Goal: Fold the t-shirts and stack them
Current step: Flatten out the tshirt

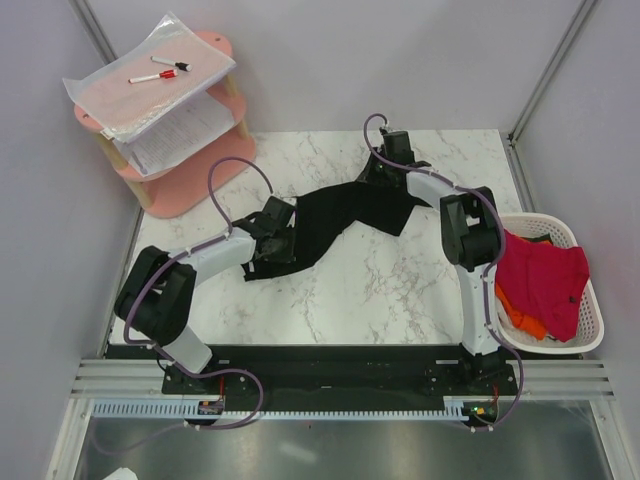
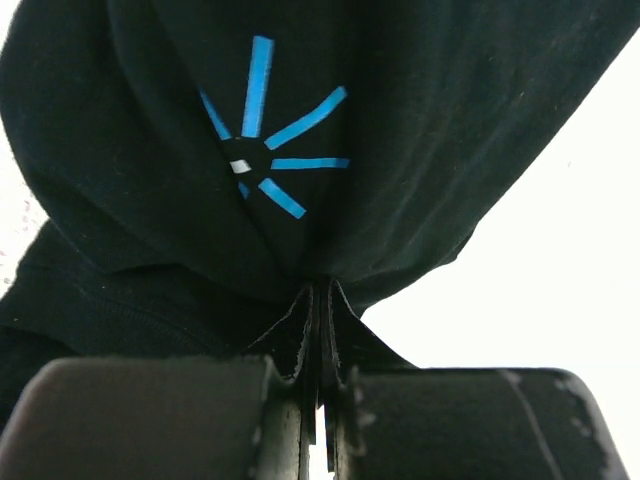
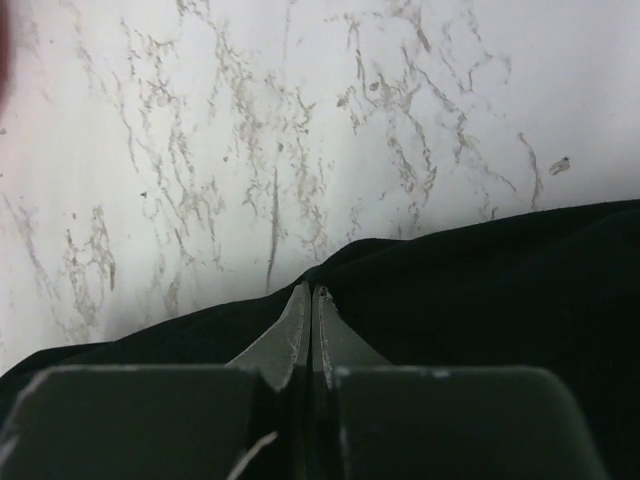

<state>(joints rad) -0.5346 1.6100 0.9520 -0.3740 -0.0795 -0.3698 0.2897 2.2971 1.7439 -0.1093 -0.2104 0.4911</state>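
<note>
A black t-shirt (image 1: 335, 220) hangs stretched in a band between my two grippers above the marble table (image 1: 390, 290). My left gripper (image 1: 283, 225) is shut on its left end; the left wrist view shows the cloth (image 2: 150, 200) bunched at the closed jaws, with a blue sunburst print (image 2: 270, 150). My right gripper (image 1: 385, 170) is shut on the shirt's back edge; the right wrist view shows black cloth (image 3: 500, 280) pinched at the fingertips (image 3: 300, 320) over the marble. A red t-shirt (image 1: 545, 280) and an orange one (image 1: 525, 322) lie in the basket.
A white slatted basket (image 1: 592, 330) stands at the table's right edge. A pink three-tier stand (image 1: 190, 180) with papers and markers (image 1: 160, 72) stands at the back left. Grey walls enclose the table.
</note>
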